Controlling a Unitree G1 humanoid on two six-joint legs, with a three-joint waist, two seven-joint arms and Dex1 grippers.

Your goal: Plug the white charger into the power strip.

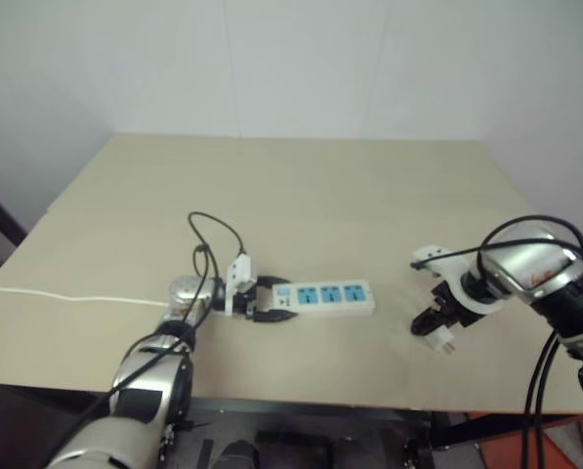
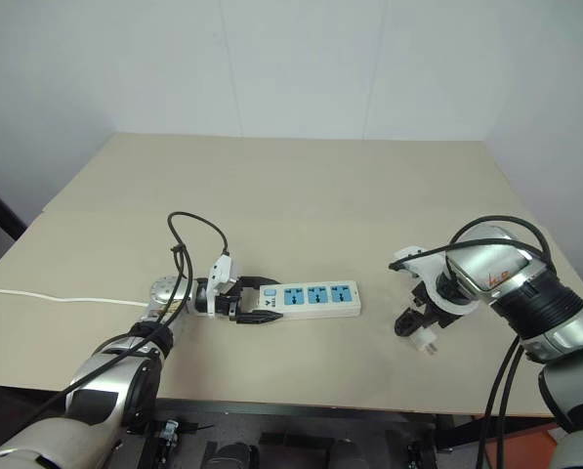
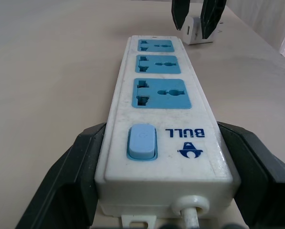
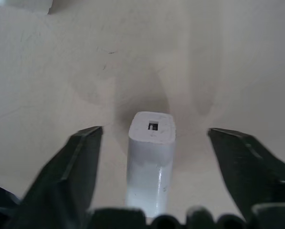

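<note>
Charger (image 4: pixel 151 157) lying on the table (image 1: pixel 301 186) near the front edge toward the right corner, well apart from the strip (image 1: pixel 330 296), prongs pointing toward the front edge. Flanked by the right gripper (image 4: pixel 154 143), fingers spread either side with clear gaps, nothing grasped yet. Strip flat near the front edge, near the centre, switch end clenched between the left gripper (image 1: pixel 262 301) fingers, cord (image 1: pixel 66 297) trailing off toward the left edge.

Risks, as a judgement: fingers closing off-centre and tipping or skidding the charger away; a pinch on the body leaving the prongs badly angled for the sockets; later, a hard push shifting the strip if the left hold slips.

From the right wrist, a small port on the charger's end face and the equal gaps beside it, invisible from the head. From the left wrist, three blue sockets, switch and brand mark up close, with the charger between the far fingers. From the head, the spacing between strip and charger.
</note>
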